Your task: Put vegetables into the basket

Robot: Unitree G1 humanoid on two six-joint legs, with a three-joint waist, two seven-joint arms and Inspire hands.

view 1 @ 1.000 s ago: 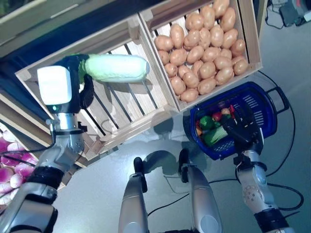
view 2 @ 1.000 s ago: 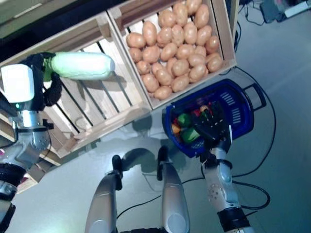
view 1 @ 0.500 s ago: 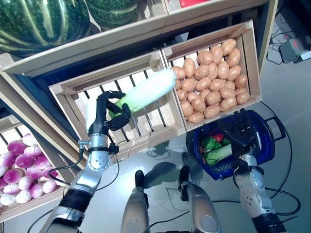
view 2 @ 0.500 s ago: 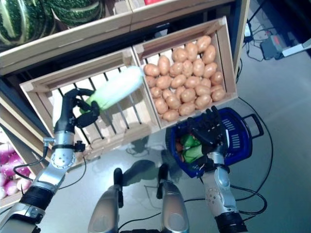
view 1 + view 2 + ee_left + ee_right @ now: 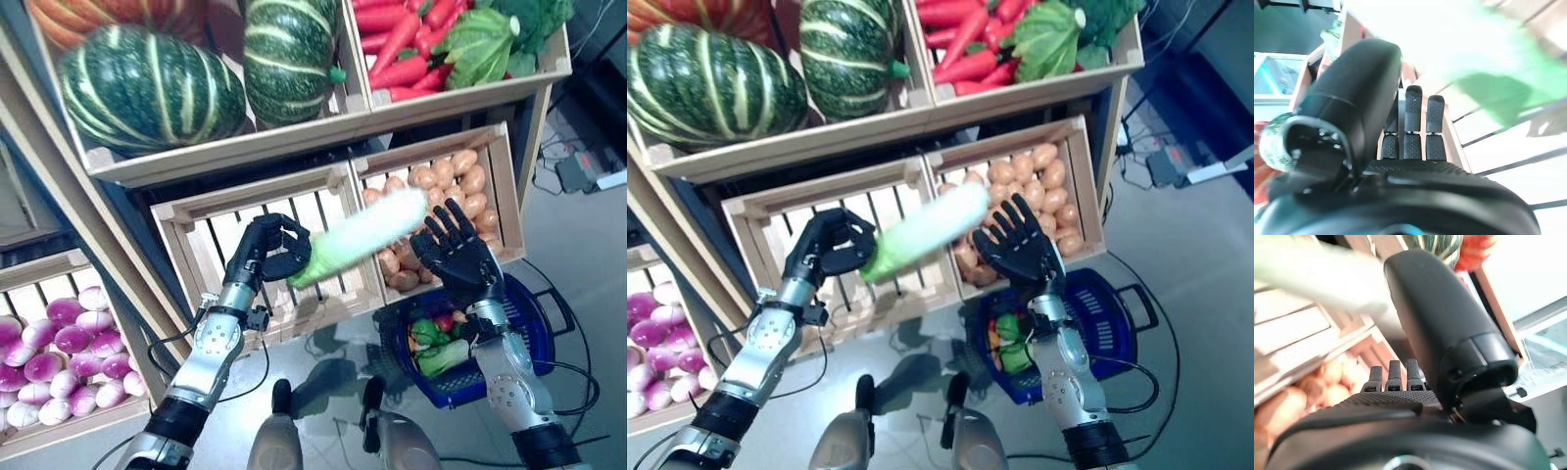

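Raised from the blue plastic basket (image 5: 549, 338) since half a second ago, the right hand (image 5: 460, 259) is now spread open by the pale tip of the long pale-green cabbage (image 5: 358, 235). The cabbage is loose, with its green end beside the left hand (image 5: 269, 253), slanting upward toward the wooden crate of brown potatoes (image 5: 446, 181).

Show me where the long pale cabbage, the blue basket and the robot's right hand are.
long pale cabbage (image 5: 367, 231): left eye view, middle of its pale body.
blue basket (image 5: 537, 323): left eye view, right side of its rim.
right hand (image 5: 460, 262): left eye view, the open palm.
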